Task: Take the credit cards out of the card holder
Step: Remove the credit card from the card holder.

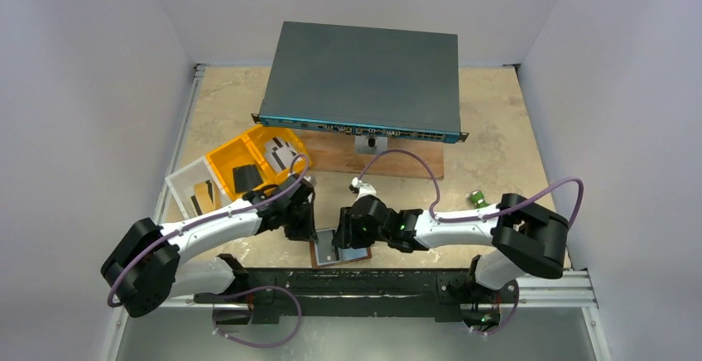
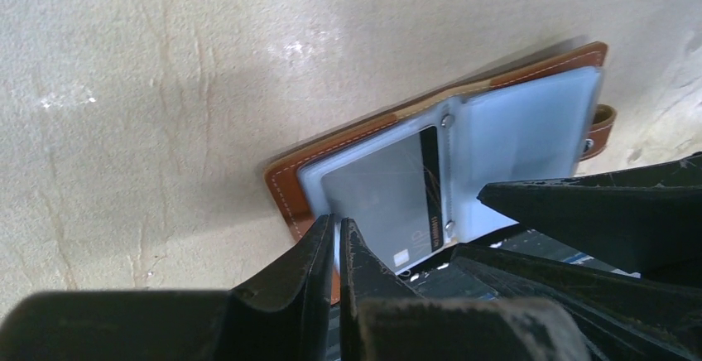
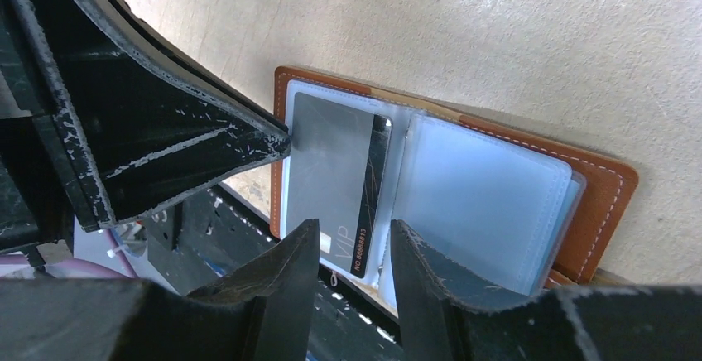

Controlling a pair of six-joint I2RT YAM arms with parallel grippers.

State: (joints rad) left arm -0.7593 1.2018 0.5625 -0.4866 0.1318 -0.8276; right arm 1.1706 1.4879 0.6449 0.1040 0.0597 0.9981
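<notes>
**Top view.** The left gripper (image 1: 306, 230) and right gripper (image 1: 339, 237) meet over the holder (image 1: 354, 253). The holder lies open on the table (image 1: 497, 146) at its near edge, between the two arms. How wide either gripper stands cannot be told from here. Up-left, a yellow tray (image 1: 223, 158) holds pale striped cards (image 1: 286, 154) and a black one (image 1: 246, 177). The clear box (image 1: 184, 185) beside it holds tan and dark flat pieces, too small to name.

**Left wrist.** The left gripper (image 2: 337, 222) is clenched, with only a thin slit between its fingers. Its tips sit at the near edge of the holder (image 2: 286, 183), beside the pocket with a grey card (image 2: 372, 199). Whether they pinch that edge I cannot tell. A right finger (image 2: 596, 212) reaches in over the holder's near side.

**Right wrist.** The right gripper (image 3: 354, 228) is partly released, its fingers astride the near end of the card (image 3: 335, 154). The card sits in the pocket nearer the left gripper, with a dark stripe along one long side and "VIP" printed on it. Whether the fingers touch it cannot be told. The tip of a left finger (image 3: 207, 137) meets that pocket's outer edge. The holder (image 3: 604, 187) lies flat, both clear pockets facing up.
</notes>
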